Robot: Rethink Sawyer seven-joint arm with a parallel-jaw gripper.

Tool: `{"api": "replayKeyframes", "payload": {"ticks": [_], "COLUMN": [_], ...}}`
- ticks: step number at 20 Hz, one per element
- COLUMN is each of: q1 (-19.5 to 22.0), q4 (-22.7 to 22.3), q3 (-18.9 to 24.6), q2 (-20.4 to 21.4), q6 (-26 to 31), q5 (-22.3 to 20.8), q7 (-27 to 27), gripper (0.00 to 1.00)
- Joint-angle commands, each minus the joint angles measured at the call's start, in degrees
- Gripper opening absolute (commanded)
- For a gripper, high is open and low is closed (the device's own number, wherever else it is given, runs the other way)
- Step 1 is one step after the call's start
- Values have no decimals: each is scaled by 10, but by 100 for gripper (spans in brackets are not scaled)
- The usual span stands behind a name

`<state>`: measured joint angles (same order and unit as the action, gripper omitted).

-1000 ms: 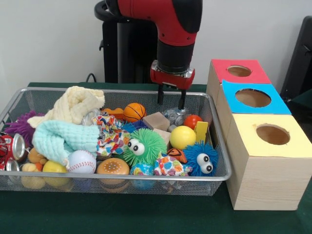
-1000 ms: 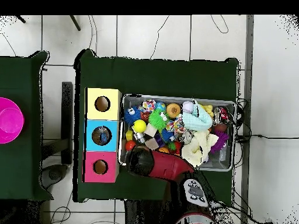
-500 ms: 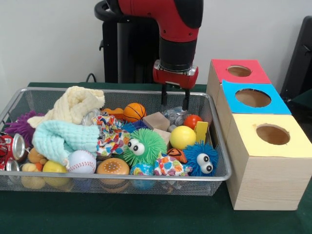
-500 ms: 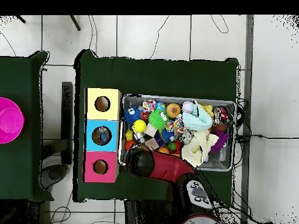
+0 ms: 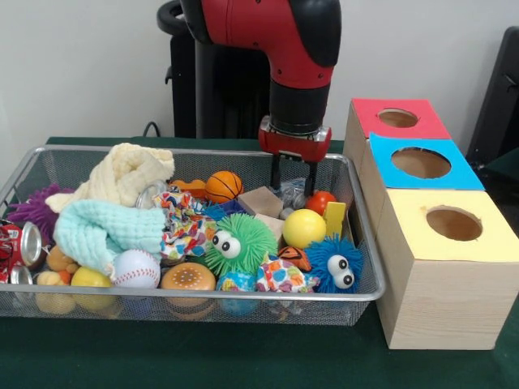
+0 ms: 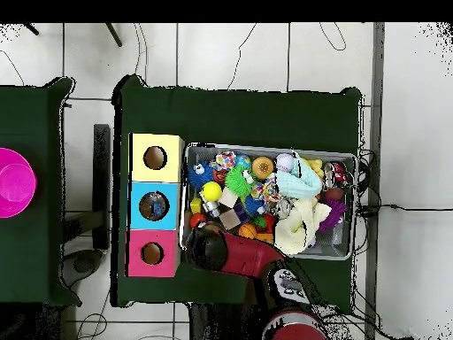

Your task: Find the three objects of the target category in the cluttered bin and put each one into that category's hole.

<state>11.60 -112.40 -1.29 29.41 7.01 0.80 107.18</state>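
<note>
Green fuzzy ball (image 5: 238, 241), yellow ball (image 5: 304, 228), orange basketball (image 5: 224, 185).

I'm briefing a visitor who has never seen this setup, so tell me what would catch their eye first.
The wire mesh bin heaped with bright toys comes first, with a green googly-eyed fuzzy ball and a blue one near its front. Above the bin's back right part, the red arm hangs its gripper over a crumpled silvery object. Right of the bin stand three wooden boxes topped red, blue and yellow, each with a round hole.
</note>
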Motion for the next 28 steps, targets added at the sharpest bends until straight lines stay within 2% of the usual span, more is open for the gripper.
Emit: {"api": "replayKeyframes", "payload": {"ticks": [1,6,10,16,17,28], "q1": [-16,-25,-58,-53,-51,-37], "q4": [36,45,60,63,59,55], "q3": [5,-8,-41,-35,-31,-20], "q2": [-72,-95,-114,-113,-112,-100], "q6": [-15,21,52,55,51,73], "q5": [-6,1,8,8,7,8], "q7": [72,67,70,66,67,63], "gripper": [100,100,100,100,0,0]}}
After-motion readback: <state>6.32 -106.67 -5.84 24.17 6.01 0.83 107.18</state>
